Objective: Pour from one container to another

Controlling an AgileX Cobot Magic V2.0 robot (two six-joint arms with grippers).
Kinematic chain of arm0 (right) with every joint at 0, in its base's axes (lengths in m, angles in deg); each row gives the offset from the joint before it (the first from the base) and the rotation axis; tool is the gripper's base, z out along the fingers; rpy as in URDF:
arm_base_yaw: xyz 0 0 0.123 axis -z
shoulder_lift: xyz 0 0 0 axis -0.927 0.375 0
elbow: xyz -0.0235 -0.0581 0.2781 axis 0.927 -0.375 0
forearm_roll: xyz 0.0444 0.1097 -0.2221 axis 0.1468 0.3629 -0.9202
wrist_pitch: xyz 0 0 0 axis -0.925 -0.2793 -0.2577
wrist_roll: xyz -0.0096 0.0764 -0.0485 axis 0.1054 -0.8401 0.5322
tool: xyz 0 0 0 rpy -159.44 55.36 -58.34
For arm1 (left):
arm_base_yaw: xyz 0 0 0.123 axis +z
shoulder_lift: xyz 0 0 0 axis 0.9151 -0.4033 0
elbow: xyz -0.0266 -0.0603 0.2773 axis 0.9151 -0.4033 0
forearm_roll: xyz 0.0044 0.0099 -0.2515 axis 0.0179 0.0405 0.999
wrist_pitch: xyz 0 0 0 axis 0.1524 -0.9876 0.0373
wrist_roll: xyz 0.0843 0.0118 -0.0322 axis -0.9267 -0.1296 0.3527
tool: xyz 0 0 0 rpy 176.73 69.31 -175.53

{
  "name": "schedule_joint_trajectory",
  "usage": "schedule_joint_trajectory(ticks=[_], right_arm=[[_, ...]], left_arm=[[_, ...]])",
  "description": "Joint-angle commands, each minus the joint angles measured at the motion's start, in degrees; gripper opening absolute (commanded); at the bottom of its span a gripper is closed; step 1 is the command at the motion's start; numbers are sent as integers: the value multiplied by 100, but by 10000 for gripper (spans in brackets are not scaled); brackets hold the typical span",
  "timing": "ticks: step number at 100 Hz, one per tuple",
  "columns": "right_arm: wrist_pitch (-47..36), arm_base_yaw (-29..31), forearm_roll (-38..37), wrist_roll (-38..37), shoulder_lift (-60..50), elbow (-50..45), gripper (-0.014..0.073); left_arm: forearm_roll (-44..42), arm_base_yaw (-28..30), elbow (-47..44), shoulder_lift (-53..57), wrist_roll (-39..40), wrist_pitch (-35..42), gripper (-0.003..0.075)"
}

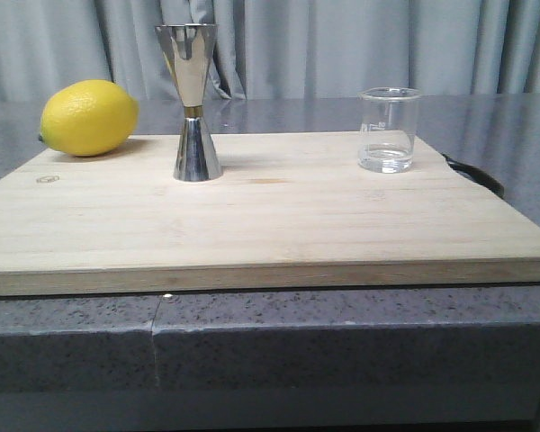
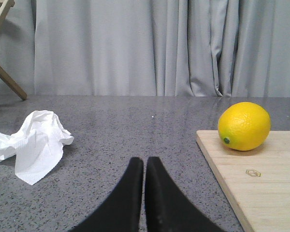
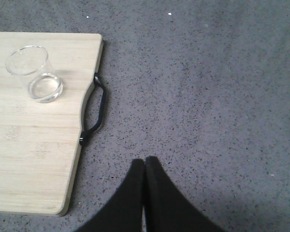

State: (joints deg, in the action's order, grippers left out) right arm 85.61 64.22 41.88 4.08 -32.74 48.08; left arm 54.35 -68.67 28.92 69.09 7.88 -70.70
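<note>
The clear glass beaker (image 1: pixel 390 130) stands upright on the right part of the wooden board (image 1: pixel 270 225), with a little clear liquid at its bottom; it also shows in the right wrist view (image 3: pixel 34 73). The steel hourglass jigger (image 1: pixel 192 102) stands upright left of the board's middle. My left gripper (image 2: pixel 144 162) is shut and empty over the grey counter, left of the board. My right gripper (image 3: pixel 145 162) is shut and empty over the counter, right of the board. Neither arm shows in the front view.
A yellow lemon (image 1: pixel 89 117) lies on the board's far left corner, also seen as the lemon (image 2: pixel 244 126) from the left wrist. A crumpled white tissue (image 2: pixel 31 145) lies on the counter. The board has a black handle (image 3: pixel 95 110) on its right edge. Grey curtains hang behind.
</note>
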Motion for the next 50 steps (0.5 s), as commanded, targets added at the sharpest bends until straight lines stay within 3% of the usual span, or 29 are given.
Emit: schedule_joint_trajectory(ticks=[1, 18, 34, 50], right_arm=[[-427, 44, -6, 0, -82, 103, -70], [-1474, 301, 0, 0, -936, -585, -70], [-3193, 693, 8, 0, -1972, -2075, -70], [-4197, 763, 21, 0, -2944, -3428, -70]], left_arm=[[40, 15, -76, 154, 25, 455, -19], [40, 15, -76, 154, 25, 455, -19], [40, 15, -76, 154, 25, 455, -19], [40, 15, -76, 154, 25, 455, -19]])
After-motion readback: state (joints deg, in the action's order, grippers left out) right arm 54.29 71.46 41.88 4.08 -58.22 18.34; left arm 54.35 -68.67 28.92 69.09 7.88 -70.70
